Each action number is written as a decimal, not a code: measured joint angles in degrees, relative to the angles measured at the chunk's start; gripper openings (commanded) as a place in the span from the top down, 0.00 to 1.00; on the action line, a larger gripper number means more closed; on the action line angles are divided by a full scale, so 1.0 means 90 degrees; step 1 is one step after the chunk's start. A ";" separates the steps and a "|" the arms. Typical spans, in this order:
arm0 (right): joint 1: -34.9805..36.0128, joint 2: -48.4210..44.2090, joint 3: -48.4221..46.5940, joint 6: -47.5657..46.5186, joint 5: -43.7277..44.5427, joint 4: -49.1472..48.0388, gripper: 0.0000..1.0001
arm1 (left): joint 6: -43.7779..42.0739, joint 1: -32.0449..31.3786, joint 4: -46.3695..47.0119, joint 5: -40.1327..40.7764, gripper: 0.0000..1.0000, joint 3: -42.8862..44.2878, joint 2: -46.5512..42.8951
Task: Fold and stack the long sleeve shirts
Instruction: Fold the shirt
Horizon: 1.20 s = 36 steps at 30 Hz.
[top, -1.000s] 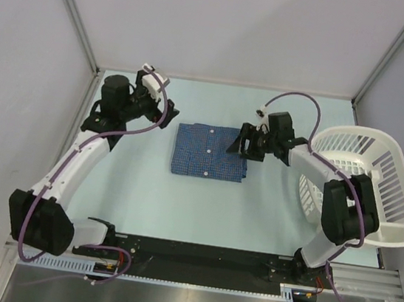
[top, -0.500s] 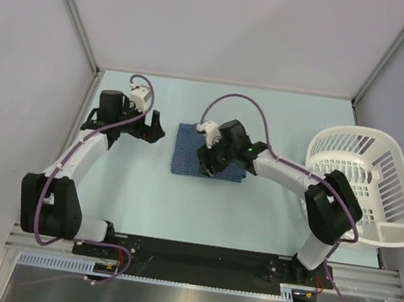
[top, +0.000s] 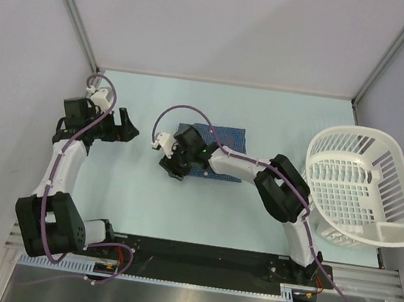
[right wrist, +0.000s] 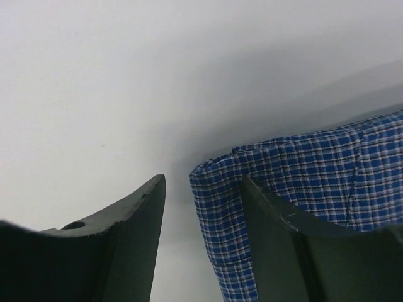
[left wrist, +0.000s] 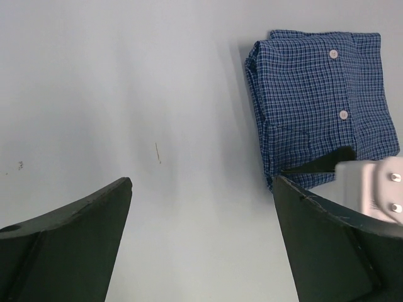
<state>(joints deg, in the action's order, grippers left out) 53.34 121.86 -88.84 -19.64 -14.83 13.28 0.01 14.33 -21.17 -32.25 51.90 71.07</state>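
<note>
At the left edge of the shirt [top: 222,154], right claw [right wrist: 203,181] half-open astride it; left claw [left wrist: 201,182] wide open.

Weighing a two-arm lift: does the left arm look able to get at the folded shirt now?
Probably yes: only bare table lies between the open left gripper and the shirt, though the right gripper crowds its near left corner.

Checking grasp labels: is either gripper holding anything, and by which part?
Left gripper: open, empty. Right gripper straddles the left edge of the folded shirt, not visibly clamped; hold cannot be told.
</note>
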 measured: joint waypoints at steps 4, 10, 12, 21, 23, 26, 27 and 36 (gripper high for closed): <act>0.0019 0.0274 -0.0080 -0.0126 0.0124 -0.0032 0.84 | 0.0000 0.0109 -0.0051 -0.0078 0.00 -0.0056 -0.0185; -0.0027 0.0151 0.0155 -0.0515 0.0199 -0.0260 1.00 | -0.0078 0.0279 -0.0204 -0.0155 0.02 -0.0070 -0.0206; -0.0024 -0.0163 0.0544 -0.0750 -0.0027 -0.0112 1.00 | -0.0136 0.0299 -0.0236 -0.0255 0.05 -0.0107 -0.0206; -0.0075 -0.2443 0.2837 -0.3288 -0.1649 0.2905 0.97 | 0.0005 0.0005 -0.0073 -0.1479 0.13 -0.0585 0.0512; -0.0153 -0.2647 0.3245 -0.3738 -0.1724 0.3453 0.93 | 0.0214 -0.0420 0.0053 -0.1719 0.14 -0.0772 0.0848; -0.0527 -0.2669 0.3419 -0.4099 -0.1858 0.4005 0.73 | 0.0634 -0.0962 0.0447 -0.2006 0.16 -0.0998 0.1474; -0.0646 -0.2671 0.3417 -0.4131 -0.1880 0.4107 0.58 | 0.0763 -0.1127 0.0583 -0.2076 0.17 -0.1052 0.1700; -0.1452 -0.2664 0.2220 -0.3789 -0.2288 0.5083 0.45 | 0.2205 -0.2385 0.2227 -0.2317 0.32 -0.1566 0.2625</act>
<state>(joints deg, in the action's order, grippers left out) 40.27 97.89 -68.86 -53.74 -35.42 59.02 19.86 -7.14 -1.13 -53.10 37.80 94.70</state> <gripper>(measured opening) 0.541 0.725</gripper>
